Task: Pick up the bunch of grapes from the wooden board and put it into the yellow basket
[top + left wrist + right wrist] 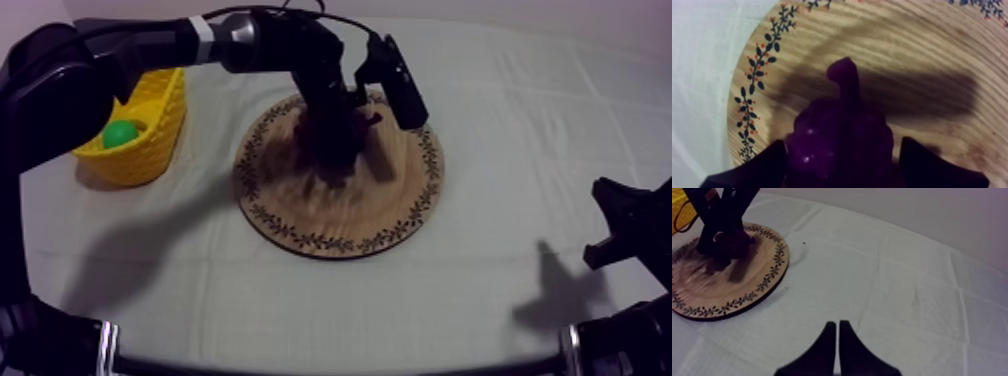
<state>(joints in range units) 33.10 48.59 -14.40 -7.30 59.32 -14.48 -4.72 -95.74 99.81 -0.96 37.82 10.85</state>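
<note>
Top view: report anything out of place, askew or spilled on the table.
Nothing stands out. The round wooden board lies flat, the purple bunch of grapes sits on it at the left gripper, and the yellow basket stands upright, a green fruit inside.

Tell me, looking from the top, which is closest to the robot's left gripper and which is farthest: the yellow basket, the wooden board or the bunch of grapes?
From the left gripper, nearest first:
1. The bunch of grapes, right at the gripper, in the middle of the table.
2. The wooden board, just beneath the grapes.
3. The yellow basket, off at the table's left side.
</note>
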